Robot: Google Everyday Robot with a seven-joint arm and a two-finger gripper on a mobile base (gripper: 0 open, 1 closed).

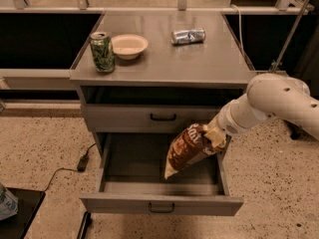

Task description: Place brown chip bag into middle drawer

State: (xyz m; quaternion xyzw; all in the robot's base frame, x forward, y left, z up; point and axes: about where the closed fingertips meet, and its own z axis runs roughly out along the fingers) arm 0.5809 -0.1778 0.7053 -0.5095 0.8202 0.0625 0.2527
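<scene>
The brown chip bag, a large crinkly pack in dark brown and tan-yellow, is seen held at a slant above the open tray of the middle drawer, its upper end raised to the right and its pale lower corner pointed down into the tray; whether that corner touches the tray floor cannot be told. White lettering is printed near the bag's top, but no word of it can be read. The bag's upper end is pinched by the gripper, whose fingers are pressed together on it at the right side of the drawer, at the end of a white arm reaching in from the right. The wide grey metal drawer is pulled fully out, with a thin dark loop handle on its front. Above it a closed grey drawer front with a black curved handle is set in the grey metal cabinet. On the cabinet top a green drinks can stands upright just beside a shallow cream bowl, and a crushed silver can lies well apart to the right; neither can's label is legible. A black cable lies on the speckled floor to the left.
</scene>
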